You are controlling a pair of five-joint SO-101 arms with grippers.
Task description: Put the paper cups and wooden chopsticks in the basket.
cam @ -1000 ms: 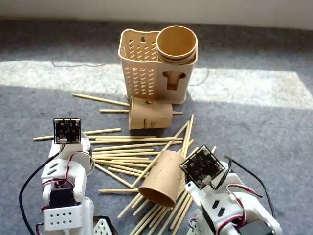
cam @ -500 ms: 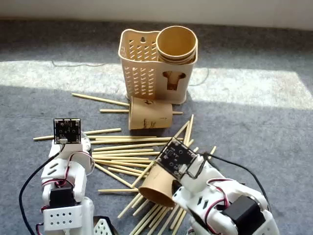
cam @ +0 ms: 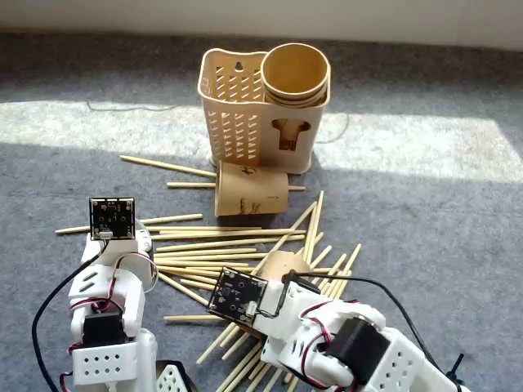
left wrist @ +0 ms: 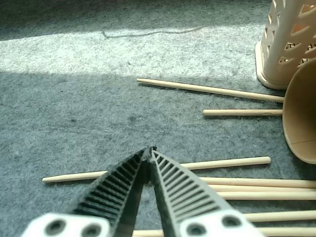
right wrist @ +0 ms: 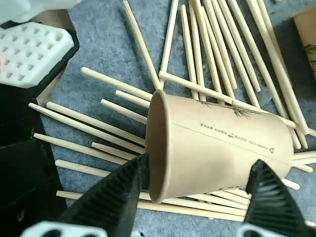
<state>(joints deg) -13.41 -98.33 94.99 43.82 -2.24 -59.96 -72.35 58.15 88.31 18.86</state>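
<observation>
1. Working on the pick-up of a tan, smooth-walled paper cup [right wrist: 217, 143], lying on its side on the pile. Lying across the jaws of the right gripper [right wrist: 201, 170], with the open rim near one jaw and the tapered body running towards the other.
2. Spreading those jaws wide, and gripping nothing so far.
3. Calling next, by judgement, for closing gently across the thin wall, which is likely to buckle under a hard squeeze, then lifting clear and carrying over to the basket.
4. Lying under and around the cup: pale, slender wooden chopsticks [right wrist: 212, 44], fanning out beyond the jaw tips, with one appearing to rest across the cup's upper side. Probably rolling or dragging along during a lift.
5. Holding the left gripper [left wrist: 150, 149] pressed shut, ribbed black tips meeting with nothing between them, and a single stick [left wrist: 227, 163] crossing just past the tips.
6. Standing well beyond both sets of jaws: an upright cream perforated plastic basket [cam: 237, 114], carrying a nested stack of cups [cam: 296, 73]. Lying just in front of it: a second tan cup [cam: 249, 192] on its side, on grey felt-like carpet [cam: 425, 245].
</observation>
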